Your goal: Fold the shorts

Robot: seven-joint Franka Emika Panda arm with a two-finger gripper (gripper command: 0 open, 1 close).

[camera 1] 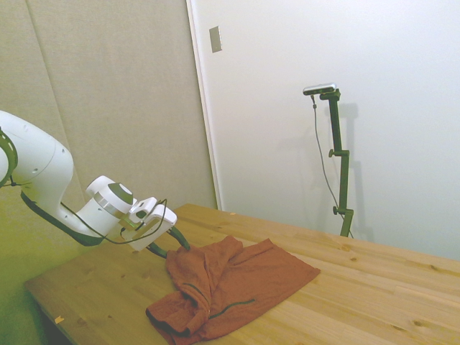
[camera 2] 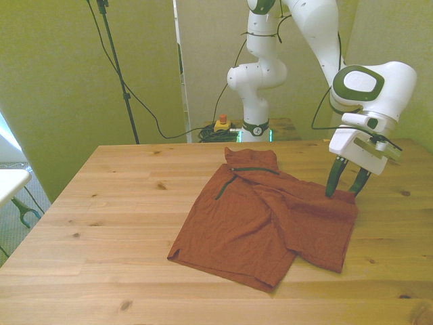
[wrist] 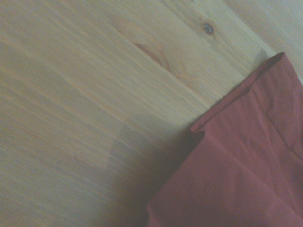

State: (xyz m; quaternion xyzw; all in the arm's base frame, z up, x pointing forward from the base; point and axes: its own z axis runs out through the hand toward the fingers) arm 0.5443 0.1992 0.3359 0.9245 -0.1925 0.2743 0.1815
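The rust-red shorts (camera 2: 270,220) lie crumpled and partly folded over on the wooden table (camera 2: 115,203), with a thin dark zipper line (camera 2: 252,170) near their far end. In the side view the shorts (camera 1: 233,284) spread toward the table's near edge. My gripper (camera 2: 343,193) stands open at the shorts' corner on the front view's right, its dark fingers low and straddling the cloth's edge. From the side, the gripper (camera 1: 171,249) meets the cloth's left tip. The wrist view holds a hemmed corner of the shorts (wrist: 241,161) on bare wood.
Bare table wood (camera 1: 374,287) stretches around the cloth on all sides. A small yellow and red button box (camera 2: 221,124) sits behind the table's far edge by the robot's base. A white object (camera 2: 10,181) pokes in at the front view's left.
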